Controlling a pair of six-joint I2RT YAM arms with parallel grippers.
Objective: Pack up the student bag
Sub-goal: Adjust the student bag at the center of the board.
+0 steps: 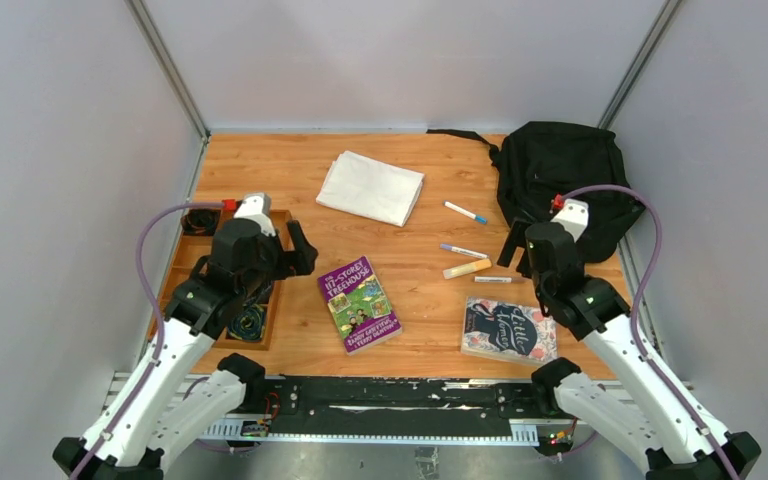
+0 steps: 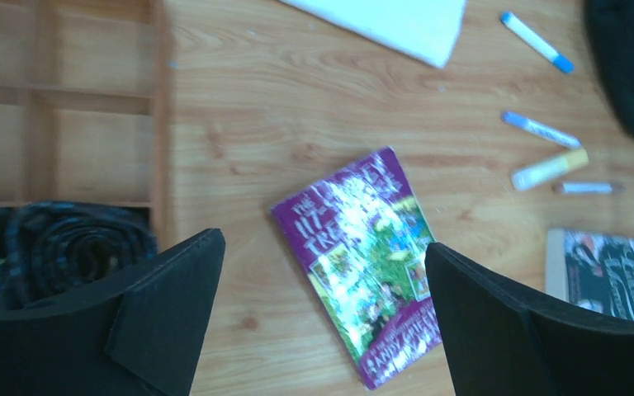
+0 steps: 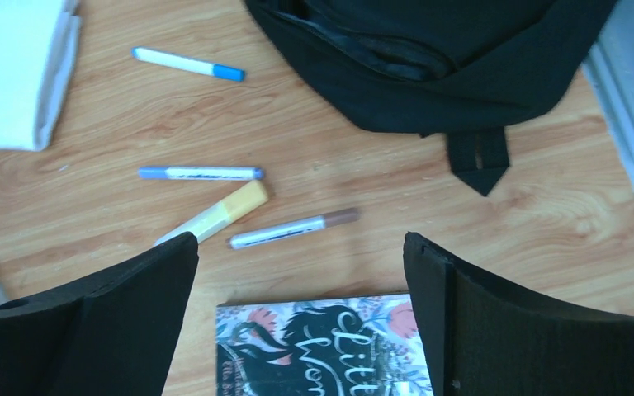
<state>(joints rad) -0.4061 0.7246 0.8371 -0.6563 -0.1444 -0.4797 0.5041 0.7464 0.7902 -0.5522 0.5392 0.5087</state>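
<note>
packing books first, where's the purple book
In the top view the purple book lies near the front middle, between the tray on its left and the dark book on its right.

You see a wooden surface boxed in by plain grey walls at nine, twelve and three o'clock.

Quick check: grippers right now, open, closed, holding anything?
Left gripper: open, holding nothing.
Right gripper: open, holding nothing.
</note>
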